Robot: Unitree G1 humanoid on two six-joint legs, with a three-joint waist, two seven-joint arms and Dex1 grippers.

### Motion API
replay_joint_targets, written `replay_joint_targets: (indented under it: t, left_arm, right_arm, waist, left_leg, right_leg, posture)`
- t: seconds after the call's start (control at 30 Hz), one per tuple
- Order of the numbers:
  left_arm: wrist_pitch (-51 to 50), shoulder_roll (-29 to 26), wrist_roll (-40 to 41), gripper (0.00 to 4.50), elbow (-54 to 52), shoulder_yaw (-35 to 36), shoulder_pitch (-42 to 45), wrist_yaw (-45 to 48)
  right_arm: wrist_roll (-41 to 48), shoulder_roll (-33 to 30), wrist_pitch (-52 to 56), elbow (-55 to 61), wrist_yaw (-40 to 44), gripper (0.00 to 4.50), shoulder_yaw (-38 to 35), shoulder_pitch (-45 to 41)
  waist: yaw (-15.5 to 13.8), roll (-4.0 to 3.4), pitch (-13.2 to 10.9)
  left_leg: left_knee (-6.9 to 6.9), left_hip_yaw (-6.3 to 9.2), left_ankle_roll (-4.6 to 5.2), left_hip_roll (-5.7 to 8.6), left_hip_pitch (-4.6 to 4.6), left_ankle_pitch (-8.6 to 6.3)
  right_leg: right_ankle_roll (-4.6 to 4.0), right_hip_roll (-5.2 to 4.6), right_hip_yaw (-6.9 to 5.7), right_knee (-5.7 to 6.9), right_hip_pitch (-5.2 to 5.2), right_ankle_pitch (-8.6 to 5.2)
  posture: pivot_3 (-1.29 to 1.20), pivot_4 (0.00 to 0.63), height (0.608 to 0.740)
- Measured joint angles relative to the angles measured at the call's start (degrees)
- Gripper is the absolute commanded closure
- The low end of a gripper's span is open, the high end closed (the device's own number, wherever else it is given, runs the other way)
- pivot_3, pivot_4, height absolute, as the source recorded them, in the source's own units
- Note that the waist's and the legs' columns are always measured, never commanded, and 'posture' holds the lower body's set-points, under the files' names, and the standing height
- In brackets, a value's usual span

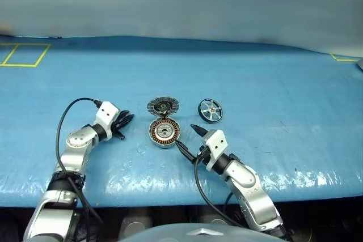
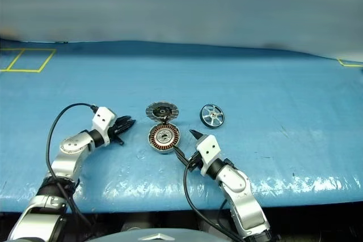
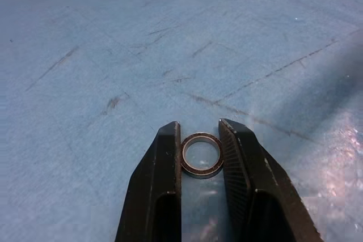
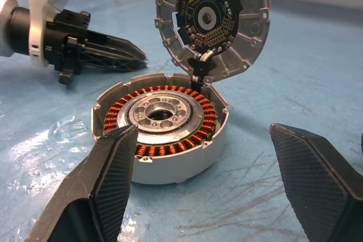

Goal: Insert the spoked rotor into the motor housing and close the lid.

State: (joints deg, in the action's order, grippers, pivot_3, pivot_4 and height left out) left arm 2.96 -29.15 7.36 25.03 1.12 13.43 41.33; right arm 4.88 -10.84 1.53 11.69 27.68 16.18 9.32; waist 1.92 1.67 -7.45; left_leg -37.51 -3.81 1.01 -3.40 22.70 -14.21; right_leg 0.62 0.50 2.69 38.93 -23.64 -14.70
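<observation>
Where blue mat (image 1: 272,83) lies: 1 rotor (image 1: 210,110), 1 housing (image 1: 164,132), 1 lid (image 1: 163,105).

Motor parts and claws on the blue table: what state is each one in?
motor housing: open, no rotor inside.
lid: tipped up, joined at the housing's rim.
spoked rotor: on the table, apart from the housing.
small metal ring: between the left claw's fingers.
left claw: nearly shut around the ring.
right claw: open, empty.
</observation>
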Motion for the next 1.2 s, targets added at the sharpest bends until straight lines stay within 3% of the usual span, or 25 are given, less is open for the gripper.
replay_joint_targets:
  t: [0.27,0.5,0.77,1.2]
  left_arm:
    - [-9.5,-2.2,4.3,3.86,-19.1,0.5,-10.7,3.1]
    - [-16.8,-2.6,9.0,3.86,-35.1,-2.2,-10.4,6.5]
    - [-17.3,-1.9,7.3,3.86,-35.1,-7.4,-6.3,7.6]
    - [-11.3,2.2,0.9,3.86,-22.7,-14.8,-0.5,8.9]
  right_arm:
    - [0.3,-0.9,0.0,-1.4,0.9,0.59,-0.5,0.1]
    - [1.1,-1.3,-0.5,-2.2,3.4,0.59,-0.2,-1.2]
    - [1.2,-1.9,-1.3,-3.0,4.4,0.59,-0.1,-1.7]
    - [0.8,-1.9,-2.4,-3.5,3.6,0.59,0.2,-1.3]
  waist:
    - [-0.4,0.00,-0.1]
    - [-0.8,-0.03,-0.1]
    - [-0.8,-0.04,-0.1]
    - [-0.8,-0.03,-0.1]
  left_leg:
    - [-0.01,-0.01,-0.01,-0.02,0.08,0.00]
    - [-0.04,-0.02,0.00,0.00,0.13,0.00]
    - [-0.04,-0.02,0.00,0.04,0.14,0.00]
    - [-0.08,0.00,0.00,0.04,0.16,0.00]
  right_leg:
    - [-0.03,-0.06,0.02,-0.02,-0.06,-0.02]
    - [-0.03,0.00,0.05,-0.06,-0.08,-0.02]
    - [-0.01,0.04,0.07,-0.06,-0.07,-0.01]
    - [0.02,0.13,0.10,-0.05,-0.07,0.00]
  posture:
    - [0.00,0.150,0.740]
    - [0.00,0.150,0.740]
    - [0.00,0.150,0.740]
    - [0.00,0.150,0.740]
